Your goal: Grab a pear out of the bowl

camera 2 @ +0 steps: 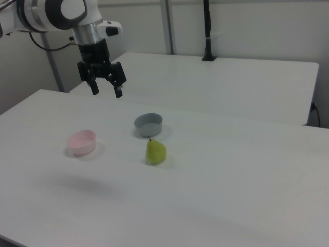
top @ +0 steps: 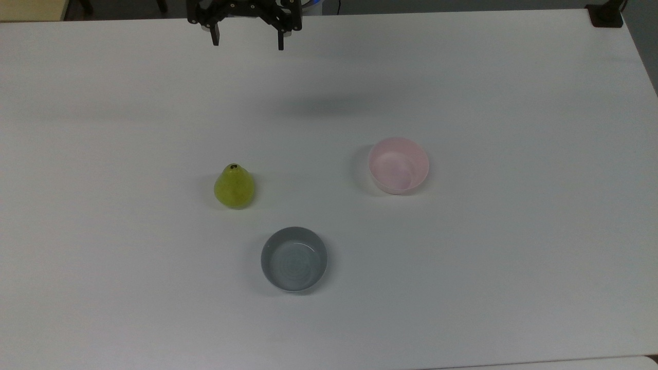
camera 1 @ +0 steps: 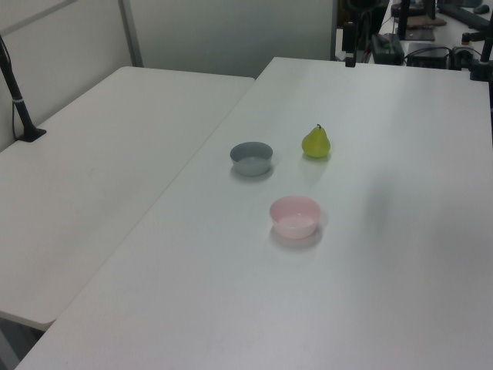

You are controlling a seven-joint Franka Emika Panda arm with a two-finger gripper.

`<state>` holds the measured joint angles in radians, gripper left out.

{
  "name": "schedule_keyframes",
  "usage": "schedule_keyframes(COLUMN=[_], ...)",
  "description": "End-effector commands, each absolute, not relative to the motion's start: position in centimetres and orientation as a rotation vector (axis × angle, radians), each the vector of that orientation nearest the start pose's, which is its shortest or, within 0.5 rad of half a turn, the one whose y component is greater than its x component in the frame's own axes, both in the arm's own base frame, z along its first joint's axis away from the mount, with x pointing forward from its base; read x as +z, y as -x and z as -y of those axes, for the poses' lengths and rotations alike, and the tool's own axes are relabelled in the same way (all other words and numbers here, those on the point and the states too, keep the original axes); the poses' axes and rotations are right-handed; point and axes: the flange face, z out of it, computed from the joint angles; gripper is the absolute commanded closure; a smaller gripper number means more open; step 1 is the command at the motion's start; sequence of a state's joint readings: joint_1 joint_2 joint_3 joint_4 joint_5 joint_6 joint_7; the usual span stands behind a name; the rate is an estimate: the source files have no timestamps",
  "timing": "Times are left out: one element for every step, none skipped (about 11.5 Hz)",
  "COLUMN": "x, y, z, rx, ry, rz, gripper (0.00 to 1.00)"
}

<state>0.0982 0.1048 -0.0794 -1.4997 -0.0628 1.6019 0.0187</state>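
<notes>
- While it hangs high above the far edge of the tabletop point(top: 462, 77), the pincer point(top: 247, 45) has its fingers spread apart, holding nothing.
- Pear point(top: 234, 186): upright on the tabletop, stem up, well apart from the pincer, below it in the top view; in neither bowl.
- Pink bowl point(top: 398, 165): empty, to the lower right of the pincer in the top view.
- Grey bowl point(top: 294, 259): empty, farthest below the pincer, near the pear.
</notes>
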Motion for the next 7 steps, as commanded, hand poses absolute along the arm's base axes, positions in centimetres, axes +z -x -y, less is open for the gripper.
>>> schedule_keyframes(x=[60.75, 60.75, 60.75, 60.74, 60.70, 60.70, 60.71], y=[-57.20, -57.19, -57.20, -57.18, -57.13, -57.13, -57.15], z=[-1.17, -1.17, -1.15, -1.24, -1.15, -1.15, -1.15], rx=[0.017, 0.017, 0.017, 0.019, 0.027, 0.027, 0.024], ry=[3.206, 3.206, 3.208, 3.208, 3.208, 3.208, 3.208], rz=[-0.054, -0.054, -0.054, -0.054, -0.057, -0.057, -0.057], gripper=[0.00, 0.00, 0.00, 0.00, 0.00, 0.00, 0.00])
